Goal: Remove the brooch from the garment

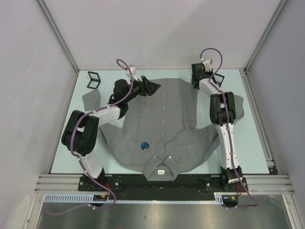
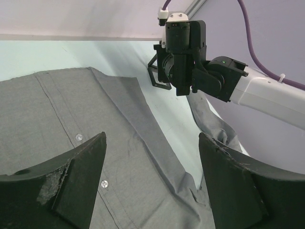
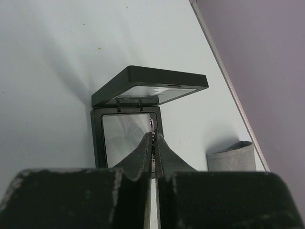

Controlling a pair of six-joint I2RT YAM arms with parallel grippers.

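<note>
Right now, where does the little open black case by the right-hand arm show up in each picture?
Top external: the black case sits far right, beyond the shirt sleeve.
Left wrist: upper middle, the case partly hidden behind the right gripper.
Right wrist: centre, the case with its lid raised, just past the closed fingertips.
Shared landmark: the grey sleeve, lower right of the case in the left wrist view and the right wrist view.

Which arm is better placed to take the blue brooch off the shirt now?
Left, probably. The left gripper is open and over the grey shirt, nearer to the blue brooch. The right gripper is shut, at the open black case beyond the shirt.
</note>
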